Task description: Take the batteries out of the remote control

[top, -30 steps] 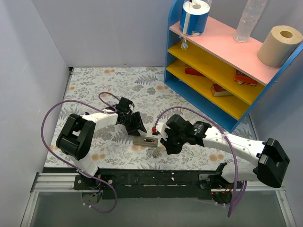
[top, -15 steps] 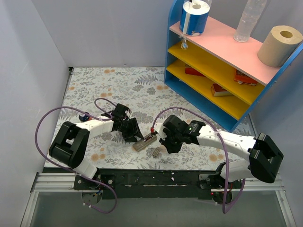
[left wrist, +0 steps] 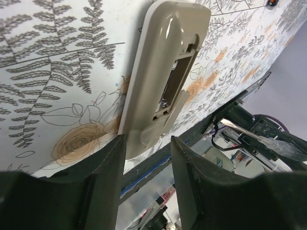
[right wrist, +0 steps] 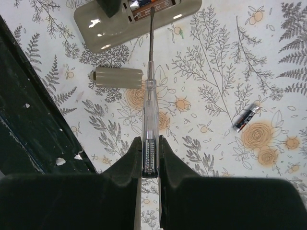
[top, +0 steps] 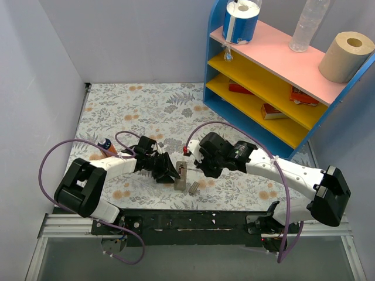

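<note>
The remote control [top: 180, 179] lies grey back up, its compartment open [left wrist: 168, 84]. My left gripper [left wrist: 148, 158] is part open at the remote's near end, a finger on each side [top: 167, 171]. One battery [right wrist: 144, 5] shows inside the compartment in the right wrist view. A second battery [right wrist: 247, 118] lies loose on the floral cloth. My right gripper [right wrist: 149, 143] is shut on the clear handle of a screwdriver [right wrist: 149, 110]. The screwdriver's tip reaches the compartment of the remote [right wrist: 139, 21]. In the top view the right gripper [top: 199, 170] is just right of the remote.
The grey lid [right wrist: 118, 76] lies beside the remote [top: 192, 187]. A blue shelf unit [top: 263, 88] with paper rolls and a bottle stands at the back right. A small orange object [top: 105, 143] lies at the left. The black front rail [top: 193, 222] runs close below the remote.
The remote has swung from lying crosswise to pointing at the front edge, the left gripper moving with it. The right gripper has shifted back, bringing the screwdriver tip to the compartment.
</note>
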Available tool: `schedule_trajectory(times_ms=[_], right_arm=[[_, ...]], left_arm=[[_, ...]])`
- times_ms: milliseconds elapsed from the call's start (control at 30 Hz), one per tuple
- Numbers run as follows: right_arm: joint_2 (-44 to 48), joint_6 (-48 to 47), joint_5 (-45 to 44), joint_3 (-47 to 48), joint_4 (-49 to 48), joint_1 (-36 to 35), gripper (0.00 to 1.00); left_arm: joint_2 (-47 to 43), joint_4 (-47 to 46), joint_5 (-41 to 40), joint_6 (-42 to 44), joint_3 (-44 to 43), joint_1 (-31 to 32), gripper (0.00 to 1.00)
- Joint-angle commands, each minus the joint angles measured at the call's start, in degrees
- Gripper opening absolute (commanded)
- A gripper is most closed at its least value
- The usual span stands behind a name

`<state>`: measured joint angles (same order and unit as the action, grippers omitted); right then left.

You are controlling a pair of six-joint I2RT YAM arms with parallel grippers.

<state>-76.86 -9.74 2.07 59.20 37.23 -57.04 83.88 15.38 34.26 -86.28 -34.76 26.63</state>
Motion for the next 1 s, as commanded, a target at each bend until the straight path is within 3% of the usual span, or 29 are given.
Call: schedule_trajectory(times_ms=[0,367,967], right_arm=[[-1.09,-2.12,-1.8,4.87,3.28,-0.18,0.01],[-7.07,-5.11,-4.09,9.79,6.1,-0.18,0.01],[-9.8,-8.46,-2.5,9.18,3.99,-0.53,0.01]], left_arm=[[-1.7,-0.54,0.57,-0.3,-2.75,0.09,0.41],[4.01,5.72,-5.17,4.19,-11.11,-4.75,0.41],[9.55,0.8,-1.3,5.25,-9.97,-4.84,0.35]])
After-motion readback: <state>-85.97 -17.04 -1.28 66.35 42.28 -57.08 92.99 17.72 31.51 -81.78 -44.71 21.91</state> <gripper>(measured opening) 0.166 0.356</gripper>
